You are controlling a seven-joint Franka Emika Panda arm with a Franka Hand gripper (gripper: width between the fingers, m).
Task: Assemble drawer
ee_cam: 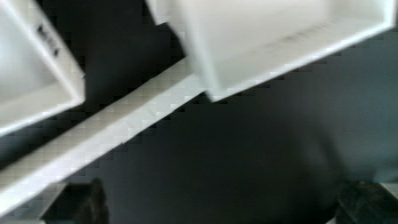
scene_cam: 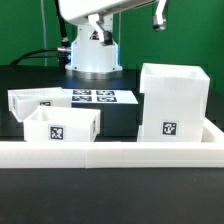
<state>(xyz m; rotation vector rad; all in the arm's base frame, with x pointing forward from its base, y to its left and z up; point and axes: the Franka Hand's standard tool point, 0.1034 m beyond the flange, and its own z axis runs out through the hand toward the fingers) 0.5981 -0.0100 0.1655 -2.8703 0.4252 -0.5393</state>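
The large white cube-shaped shell stands at the exterior view's right, a tag on its front face. Two small open-topped trays sit at the left: one in front with its tag facing the camera, and one behind it. My gripper hangs high to the left of the shell, near the top edge of the view. In the wrist view my gripper is open and empty, its dark fingertips wide apart over the black table. The shell and one tray show far beyond it.
A long low white rail runs across the front of the table and shows as a diagonal band in the wrist view. The marker board lies flat behind the trays. The robot base stands at the back.
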